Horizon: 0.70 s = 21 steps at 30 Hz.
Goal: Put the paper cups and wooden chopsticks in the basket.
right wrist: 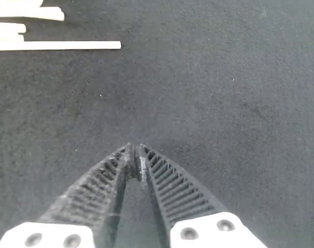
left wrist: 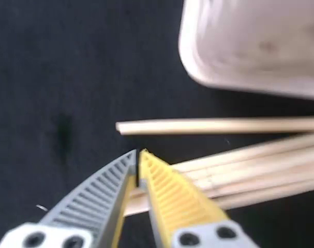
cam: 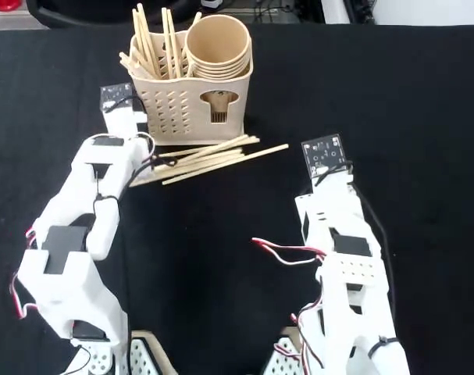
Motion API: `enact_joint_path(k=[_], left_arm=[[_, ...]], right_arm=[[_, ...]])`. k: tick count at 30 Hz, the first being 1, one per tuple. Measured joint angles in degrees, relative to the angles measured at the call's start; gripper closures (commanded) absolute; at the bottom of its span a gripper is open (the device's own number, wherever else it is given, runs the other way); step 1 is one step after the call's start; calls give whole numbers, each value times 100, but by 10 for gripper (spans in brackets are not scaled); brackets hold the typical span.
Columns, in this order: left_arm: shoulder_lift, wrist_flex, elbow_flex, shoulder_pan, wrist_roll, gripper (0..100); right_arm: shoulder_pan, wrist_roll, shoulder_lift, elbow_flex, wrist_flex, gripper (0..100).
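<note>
Found the left claw (left wrist: pixel 137 157), ribbed fingers of grey and yellow, pinched shut tip to tip, poised right over the near ends of a loose bundle of pale wooden chopsticks (left wrist: pixel 239 168) lying flat on the black cloth table (left wrist: pixel 53 77). Could not make out any stick nipped between the fingers, as against merely lying beneath them. Judged the placing deliberate: at the stick ends, a likely spot for pinching one up off the pile. Saw a single chopstick (left wrist: pixel 219 125) lying apart from the bundle, just beyond the tips, between bundle and basket. Found the right claw (right wrist: pixel 134 160), black and ribbed, likewise closed, on nothing, low over bare cloth and well apart from the sticks; parked out of the way, by the look of it.

Farther off, saw the cream perforated plastic basket (cam: pixel 182 109) standing upright just behind the loose sticks, close enough for a short carry. Found a stack of tan paper cups (cam: pixel 219 47) nested inside it on the side nearer the right arm, and a sheaf of chopsticks (cam: pixel 147 47) standing tilted on the other side. Reckoned the cups done and the loose bundle left to go.
</note>
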Motion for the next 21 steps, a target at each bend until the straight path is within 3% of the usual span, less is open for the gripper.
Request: enact_joint_path(k=[9, 15, 21], left_arm=[[-1618, 79, 1802, 1029, -1152, 971], [-2716, 246, 2620, 1073, -1310, 971], [-3921, 352, 2646, 1125, -1697, 970]], right_arm=[[79, 0, 0, 0, 0, 985], [105, 0, 0, 0, 0, 985], [105, 0, 0, 0, 0, 985]])
